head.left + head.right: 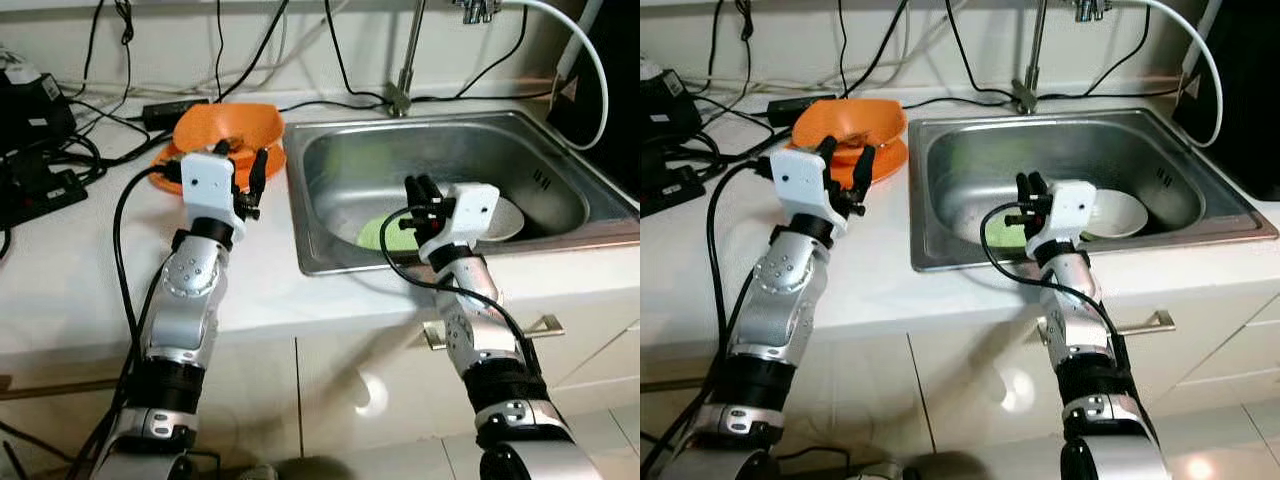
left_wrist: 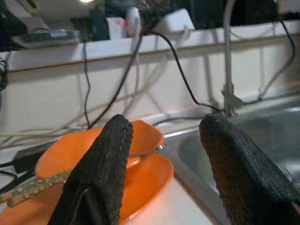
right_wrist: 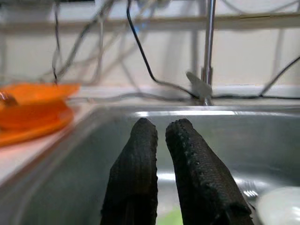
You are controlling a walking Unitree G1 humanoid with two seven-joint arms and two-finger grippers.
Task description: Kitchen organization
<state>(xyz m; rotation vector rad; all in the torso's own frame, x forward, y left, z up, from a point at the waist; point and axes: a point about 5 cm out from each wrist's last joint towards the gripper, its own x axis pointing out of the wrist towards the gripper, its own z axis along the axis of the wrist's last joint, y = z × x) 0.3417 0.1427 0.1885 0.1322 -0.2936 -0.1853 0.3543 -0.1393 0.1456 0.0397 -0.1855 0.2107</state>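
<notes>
left end effector (image 1: pixel 245 172) spread wide, lined up on the orange bowl (image 1: pixel 228 127) at the surface's far side; right end effector (image 1: pixel 420 190) clenched, empty, above the sink (image 1: pixel 330 150). next: reach in, grip the rim.

Two silver arms with black bands near the elbows carry white wrist housings; looping black cables feed each, and the long black fingers (image 2: pixel 105 168) are mesh-textured.
</notes>
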